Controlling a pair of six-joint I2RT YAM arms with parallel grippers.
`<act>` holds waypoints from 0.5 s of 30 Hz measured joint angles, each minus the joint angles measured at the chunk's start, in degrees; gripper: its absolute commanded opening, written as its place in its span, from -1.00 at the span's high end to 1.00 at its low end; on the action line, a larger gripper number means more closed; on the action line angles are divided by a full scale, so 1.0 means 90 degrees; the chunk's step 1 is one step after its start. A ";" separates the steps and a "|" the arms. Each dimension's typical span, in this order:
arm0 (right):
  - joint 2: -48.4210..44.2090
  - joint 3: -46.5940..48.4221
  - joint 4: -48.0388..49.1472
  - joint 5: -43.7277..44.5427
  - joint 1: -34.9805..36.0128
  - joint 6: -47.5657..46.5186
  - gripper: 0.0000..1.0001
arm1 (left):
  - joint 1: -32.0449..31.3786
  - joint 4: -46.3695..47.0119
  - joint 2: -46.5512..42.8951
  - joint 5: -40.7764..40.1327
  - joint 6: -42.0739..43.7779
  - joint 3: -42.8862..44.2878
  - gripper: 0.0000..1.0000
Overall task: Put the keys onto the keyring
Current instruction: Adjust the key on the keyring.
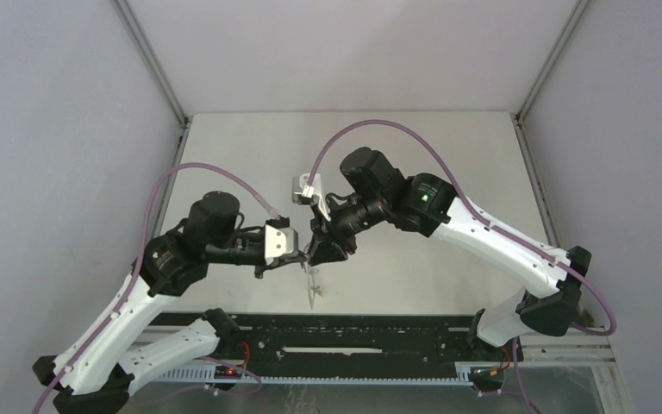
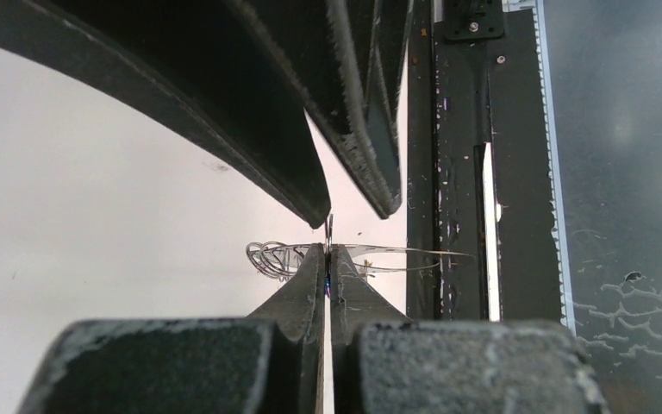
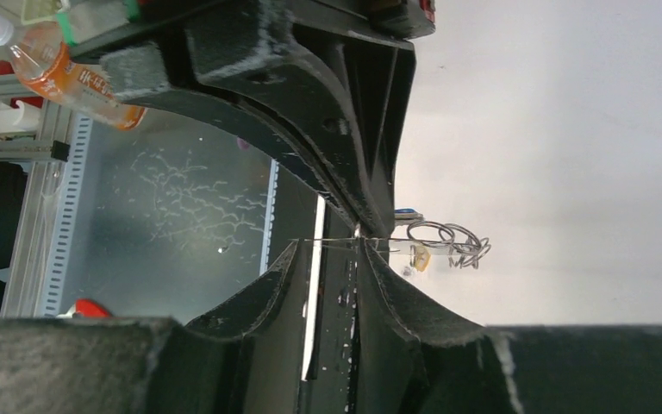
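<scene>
The right gripper (image 3: 327, 247) had its dark fingers parted, and the keyring (image 3: 332, 241), a thin wire, ran across the gap between their tips. The left gripper (image 3: 358, 226) reached down from above, tips pressed together at that wire. Just beside it lay small metal loops (image 3: 452, 243), a yellow key head (image 3: 420, 256) and a blue key head (image 3: 407, 211)

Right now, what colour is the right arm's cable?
The cable is purple; clearest in the top external view.
</scene>
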 measured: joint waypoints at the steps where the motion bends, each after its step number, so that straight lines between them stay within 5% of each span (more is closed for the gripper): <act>1: 0.0015 0.0000 0.0002 0.0032 0.0000 0.0002 0.33 | 0.0000 0.0000 -0.0005 0.0007 0.0000 0.0007 0.99; 15: 0.0073 0.0000 0.0347 0.0041 -0.0097 0.0075 0.48 | 0.0000 0.0160 -0.0100 0.0109 -0.0012 0.0056 0.99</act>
